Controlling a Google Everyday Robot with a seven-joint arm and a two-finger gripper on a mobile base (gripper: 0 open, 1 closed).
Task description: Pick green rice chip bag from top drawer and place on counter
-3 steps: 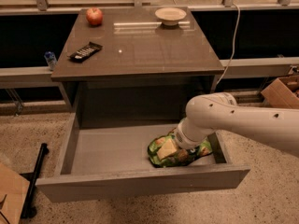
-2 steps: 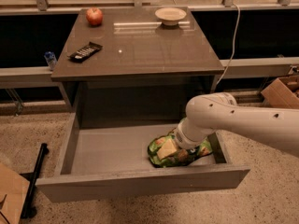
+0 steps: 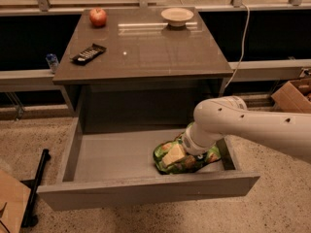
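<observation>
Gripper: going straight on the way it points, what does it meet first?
The gripper, low in the top drawer, points down at the green rice chip bag, so the bag comes first; whether they touch now is unclear.

Red apple (image 3: 98, 17), white bowl (image 3: 177, 16), black remote (image 3: 89, 53), small bottle (image 3: 52, 62) at left, cardboard box (image 3: 296, 93), white cable (image 3: 241, 47)

Warm, kinda dim light; glare streaks on the table (image 3: 146, 52), deep shadow under it, end effector (image 3: 181, 153) down in the drawer (image 3: 112, 154), right side.

Glossy counter (image 3: 146, 47), crinkly green rice chip bag (image 3: 192, 163) under end effector (image 3: 187, 149).
</observation>
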